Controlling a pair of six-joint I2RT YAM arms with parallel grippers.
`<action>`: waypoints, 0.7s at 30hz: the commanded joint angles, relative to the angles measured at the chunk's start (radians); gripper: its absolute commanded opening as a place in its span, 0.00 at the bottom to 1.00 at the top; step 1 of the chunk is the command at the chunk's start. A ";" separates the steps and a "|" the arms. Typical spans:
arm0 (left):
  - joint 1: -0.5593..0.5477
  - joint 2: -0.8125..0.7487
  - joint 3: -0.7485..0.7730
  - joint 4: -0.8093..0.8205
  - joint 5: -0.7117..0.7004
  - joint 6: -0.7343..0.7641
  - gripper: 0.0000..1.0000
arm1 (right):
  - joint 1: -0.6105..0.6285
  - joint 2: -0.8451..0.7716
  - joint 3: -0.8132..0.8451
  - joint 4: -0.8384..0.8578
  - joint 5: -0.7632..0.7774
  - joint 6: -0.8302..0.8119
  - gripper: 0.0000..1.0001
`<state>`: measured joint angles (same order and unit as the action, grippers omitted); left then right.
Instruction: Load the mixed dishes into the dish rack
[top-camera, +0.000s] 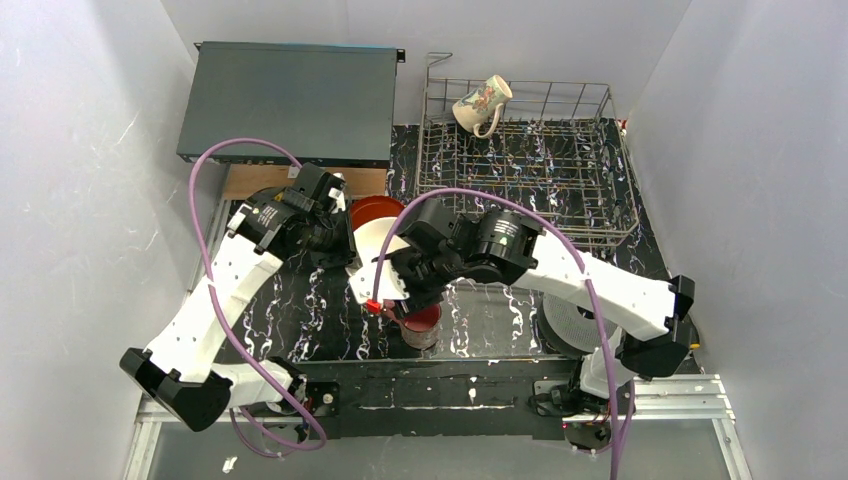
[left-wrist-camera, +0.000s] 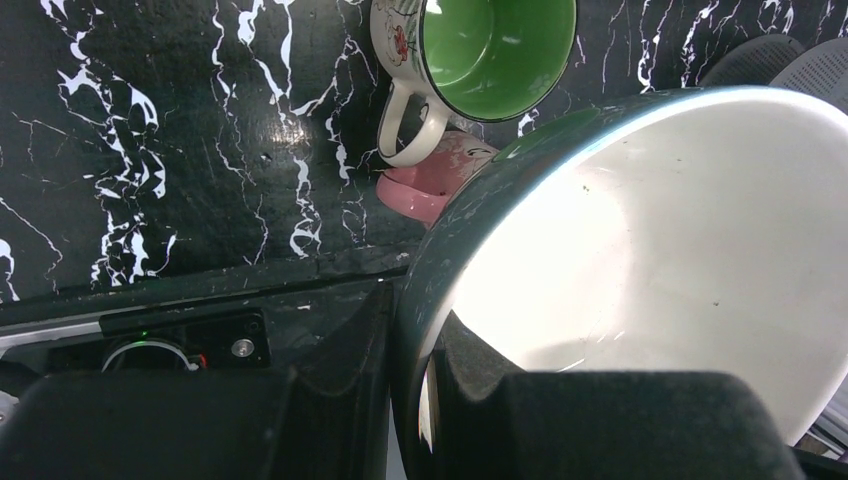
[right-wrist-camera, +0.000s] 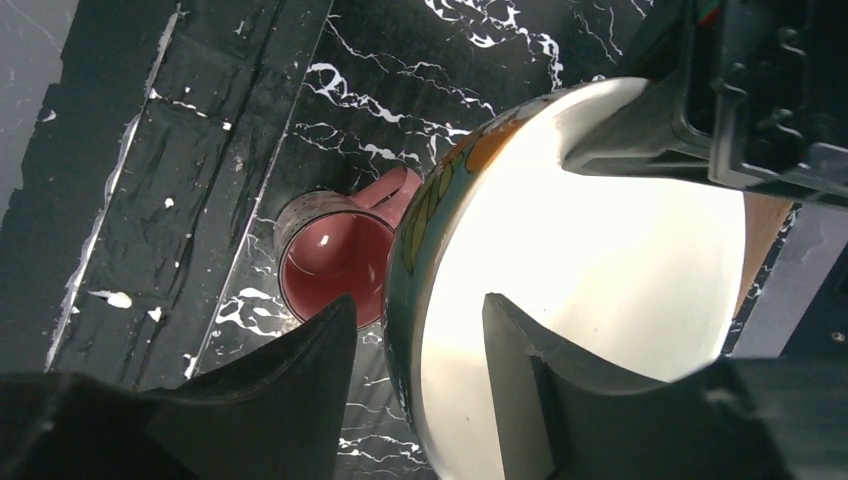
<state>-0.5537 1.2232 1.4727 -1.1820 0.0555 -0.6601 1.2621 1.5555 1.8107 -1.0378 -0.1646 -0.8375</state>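
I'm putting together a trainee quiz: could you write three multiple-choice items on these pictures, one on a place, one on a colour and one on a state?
1. Where is the pink mug? A on a shelf; B on the table; C in a sink.
2. The inside of the other mug beside it is: A blue; B green; C yellow.
3. The bowl is: A gripped by its rim; B lying upside down; C broken in two.
Answers: 1 B, it stands on the marbled black top. 2 B, the left wrist view looks straight into its green inside. 3 A, the left gripper clamps the rim.
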 joint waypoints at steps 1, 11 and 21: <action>0.000 -0.036 0.062 0.053 0.055 -0.005 0.00 | 0.009 0.032 0.040 0.020 0.027 0.025 0.53; 0.000 -0.044 0.022 0.077 0.068 -0.009 0.00 | 0.014 0.061 0.009 0.058 0.097 0.051 0.36; -0.001 -0.055 0.003 0.113 0.096 -0.032 0.00 | 0.014 0.091 0.024 0.059 0.107 0.087 0.01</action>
<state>-0.5583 1.2163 1.4631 -1.1381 0.0586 -0.6212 1.2747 1.6558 1.8256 -1.0763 -0.1028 -0.7811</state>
